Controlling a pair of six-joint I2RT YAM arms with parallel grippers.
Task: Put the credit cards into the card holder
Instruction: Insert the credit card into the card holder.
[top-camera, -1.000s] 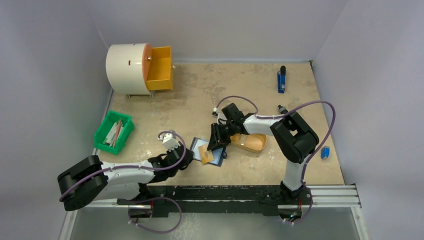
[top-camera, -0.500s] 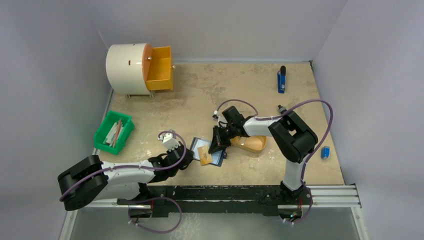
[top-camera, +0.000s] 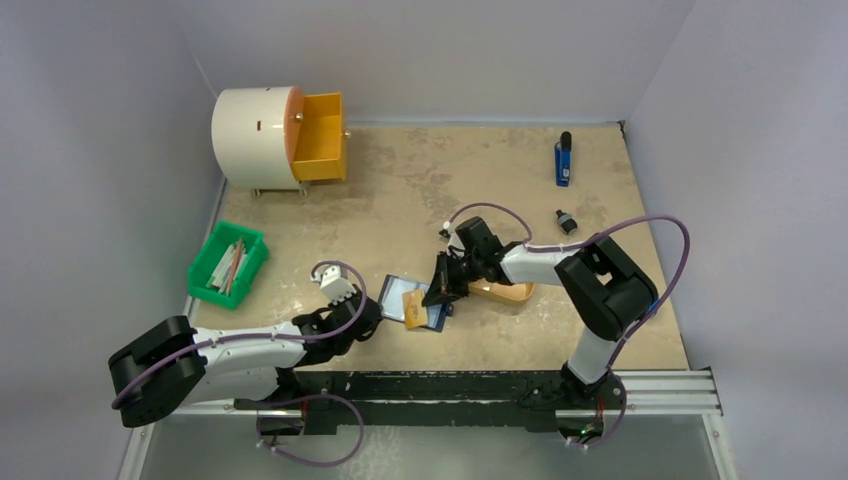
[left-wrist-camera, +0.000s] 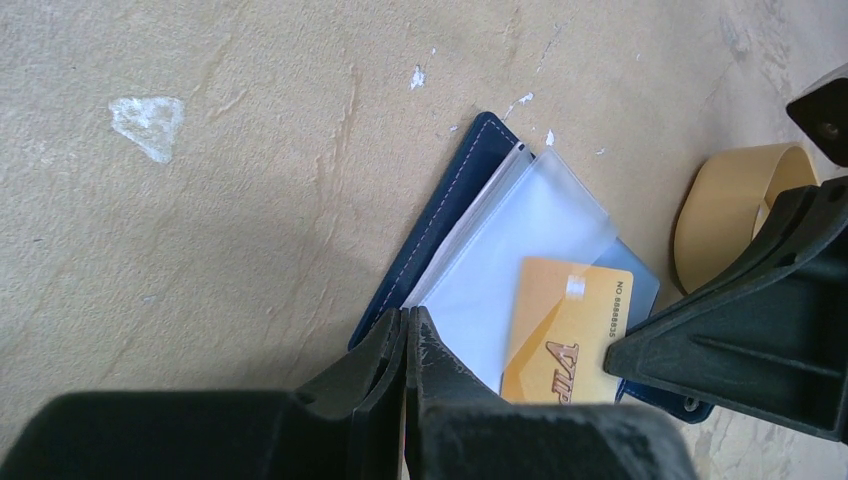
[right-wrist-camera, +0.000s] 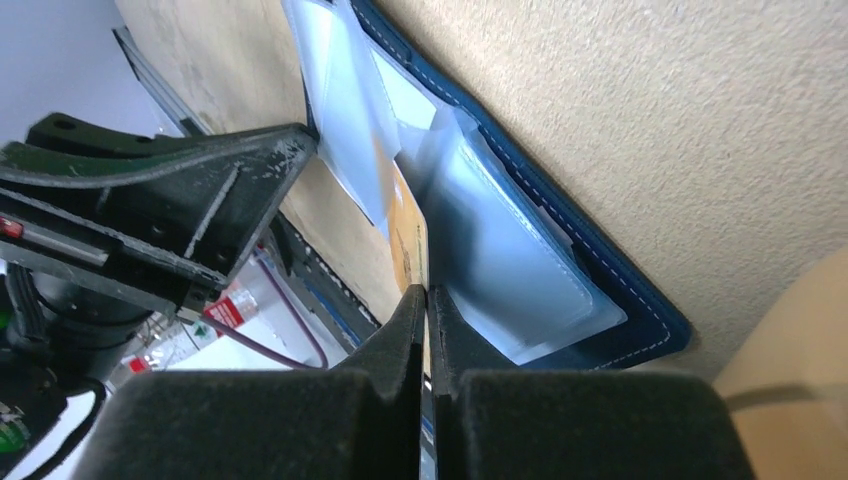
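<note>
The navy card holder (top-camera: 399, 292) lies open on the table, clear inner sleeves up (left-wrist-camera: 520, 240). A gold credit card (top-camera: 414, 313) lies partly in a sleeve (left-wrist-camera: 565, 330). My right gripper (top-camera: 436, 297) is shut on this card's edge (right-wrist-camera: 410, 250), its tips (right-wrist-camera: 427, 295) at the holder (right-wrist-camera: 560, 250). My left gripper (top-camera: 378, 318) is shut on the holder's near-left edge, where the clear sleeve meets the cover (left-wrist-camera: 408, 320). No other cards show.
An orange oval tray (top-camera: 505, 291) sits just right of the holder, under the right wrist. A green bin of sticks (top-camera: 228, 263) is at the left. A white drum with an open orange drawer (top-camera: 320, 150) is at the back left. A blue object (top-camera: 563, 160) is at the back right.
My right arm's elbow has swung right and lower, and its gripper shifted slightly right, still at the holder with the gold card. My left gripper shifted slightly left, still at the holder's edge.
</note>
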